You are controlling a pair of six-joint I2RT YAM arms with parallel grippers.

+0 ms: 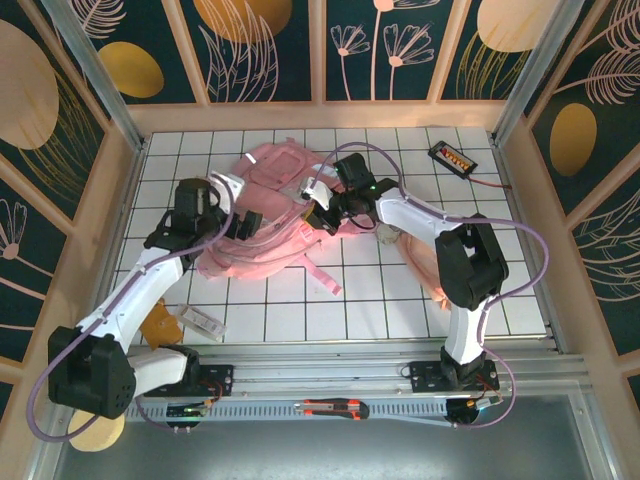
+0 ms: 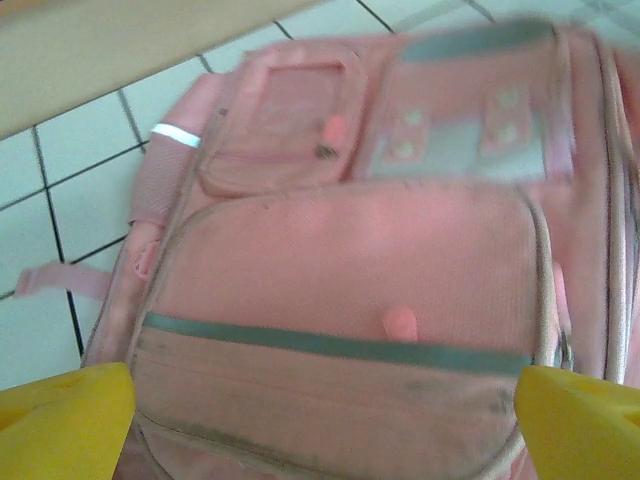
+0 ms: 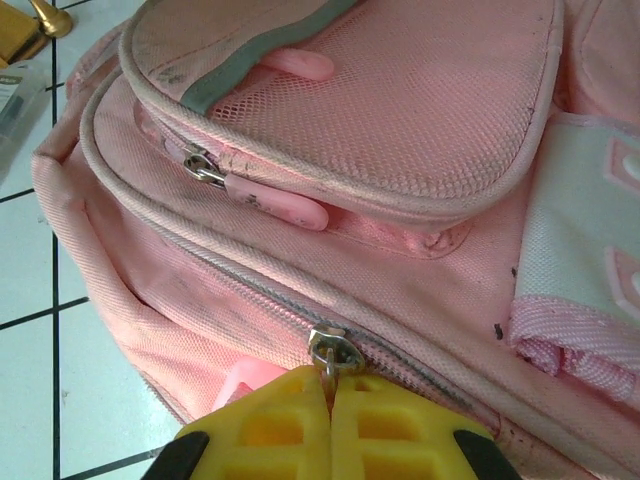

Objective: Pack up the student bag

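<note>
Walls: dark teal panels (image 1: 190,60) with gold discs and pale plant outlines, framed in light wood (image 1: 318,50) | Corners: slanting metal posts (image 1: 97,75) | Table: white grid-tiled tabletop (image 1: 290,315), evenly lit | Near edge: aluminium rail (image 1: 330,368) running across

White gridded surface (image 1: 300,320), walled by dark panels (image 1: 260,50) painted with pale flowers. Far right corner: small black device (image 1: 452,157) with an orange label, red lead trailing off. Near left: clear flat packet (image 1: 203,322) beside a brownish lump (image 1: 160,322). On the front metal rail (image 1: 260,410): orange-and-black utility knife (image 1: 335,408).
</note>
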